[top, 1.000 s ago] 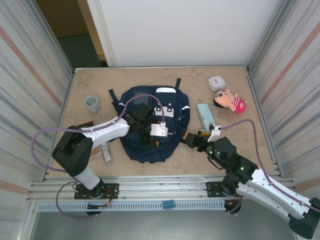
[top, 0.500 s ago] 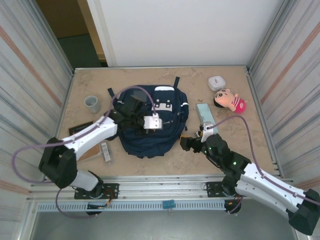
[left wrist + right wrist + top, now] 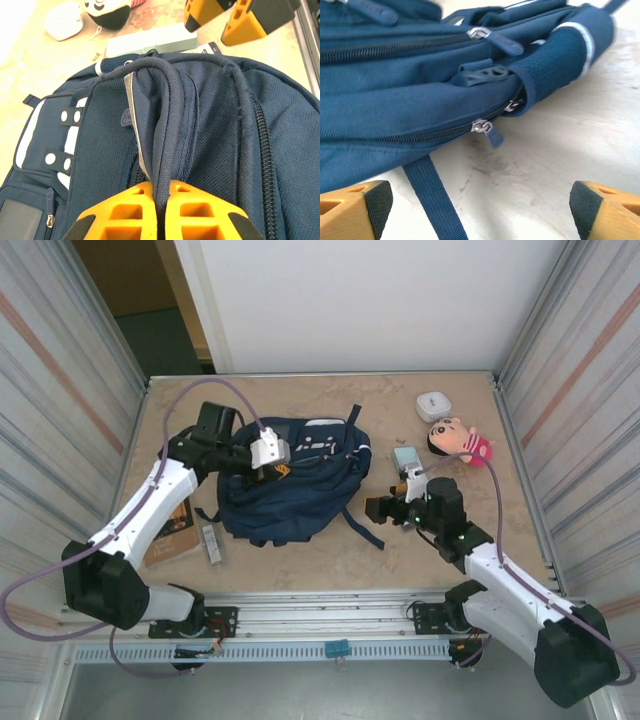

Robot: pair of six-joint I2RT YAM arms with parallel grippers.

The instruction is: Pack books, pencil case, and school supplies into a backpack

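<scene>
From above, the backpack (image 3: 300, 495) lies in the middle, and the left gripper (image 3: 280, 468) has its jaws clamped on the fabric of its upper left part. The right gripper (image 3: 378, 508) sits just beside the pack's right side, jaws apart, with the pencil case (image 3: 405, 458) just behind it. In the left wrist view, yellow fingers (image 3: 125, 212) press together on a raised ridge of the pack. In the right wrist view, fingers (image 3: 355, 205) stand wide apart over the table (image 3: 550, 145), facing a zipper pull (image 3: 483, 126).
</scene>
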